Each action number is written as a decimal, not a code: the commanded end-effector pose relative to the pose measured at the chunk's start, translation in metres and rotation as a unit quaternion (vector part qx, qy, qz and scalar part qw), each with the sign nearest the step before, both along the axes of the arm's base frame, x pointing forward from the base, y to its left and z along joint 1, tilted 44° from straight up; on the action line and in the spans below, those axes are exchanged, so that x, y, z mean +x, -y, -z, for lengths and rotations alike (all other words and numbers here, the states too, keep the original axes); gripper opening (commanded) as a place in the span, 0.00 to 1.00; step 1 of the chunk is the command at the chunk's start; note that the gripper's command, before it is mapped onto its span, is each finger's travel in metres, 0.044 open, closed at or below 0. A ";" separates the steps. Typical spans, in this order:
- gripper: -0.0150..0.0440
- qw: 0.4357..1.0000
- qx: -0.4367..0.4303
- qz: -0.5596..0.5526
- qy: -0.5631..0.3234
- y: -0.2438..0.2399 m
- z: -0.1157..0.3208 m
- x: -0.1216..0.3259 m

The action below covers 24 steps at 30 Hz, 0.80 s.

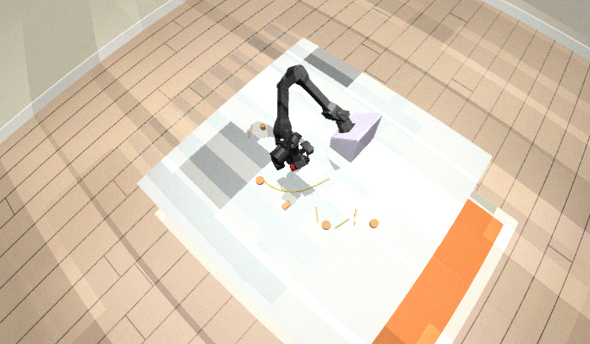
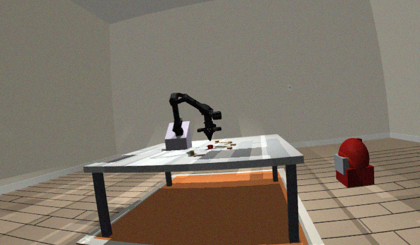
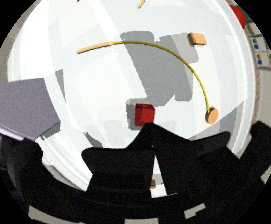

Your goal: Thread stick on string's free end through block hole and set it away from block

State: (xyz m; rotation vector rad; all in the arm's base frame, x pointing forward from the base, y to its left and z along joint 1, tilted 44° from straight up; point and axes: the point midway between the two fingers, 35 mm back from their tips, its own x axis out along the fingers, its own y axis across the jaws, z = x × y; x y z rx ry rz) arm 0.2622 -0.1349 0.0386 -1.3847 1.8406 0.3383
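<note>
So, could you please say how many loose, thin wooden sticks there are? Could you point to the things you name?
4: three sticks (image 1: 316, 214) (image 1: 342, 223) (image 1: 355, 216) (image 3: 141, 3) near two orange wooden discs (image 1: 325, 224) (image 1: 374, 223) (image 2: 230, 142) (image 2: 216, 141), one (image 1: 249, 131) (image 2: 200, 155) beside a brown wooden cylinder (image 1: 263, 126) (image 2: 192, 152) (image 3: 153, 184); the black arm (image 1: 282, 100) (image 2: 175, 111) may hide more.

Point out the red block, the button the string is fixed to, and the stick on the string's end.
red block (image 1: 292, 167) (image 2: 210, 146) (image 3: 144, 115): top, exterior, wrist; visible middle
button (image 1: 259, 180) (image 3: 212, 115): top, wrist; round face
stick (image 1: 322, 181) (image 3: 94, 48): top, wrist; mid-length

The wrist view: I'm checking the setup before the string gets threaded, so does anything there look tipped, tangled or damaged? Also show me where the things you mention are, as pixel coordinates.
Nothing stands out. The thin yellow string (image 3: 176, 55) bows in a smooth, untangled curve from the round wooden button (image 3: 212, 115) to the thin wooden stick (image 3: 94, 48), and I see no damage.
</note>
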 end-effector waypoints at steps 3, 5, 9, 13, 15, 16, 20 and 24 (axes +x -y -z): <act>0.39 0.995 0.013 -0.075 -0.070 -0.014 0.013 0.005; 0.48 0.970 0.028 -0.177 -0.164 -0.033 0.031 0.010; 0.65 0.864 0.051 -0.366 -0.342 -0.071 0.067 0.012; 0.83 0.736 0.063 -0.489 -0.464 -0.098 0.094 0.006; 0.92 0.717 0.064 -0.503 -0.478 -0.101 0.098 0.005; 0.97 0.717 0.064 -0.503 -0.478 -0.101 0.098 0.005; 1.00 0.717 0.064 -0.503 -0.478 -0.101 0.098 0.005; 1.00 0.717 0.064 -0.503 -0.478 -0.101 0.098 0.005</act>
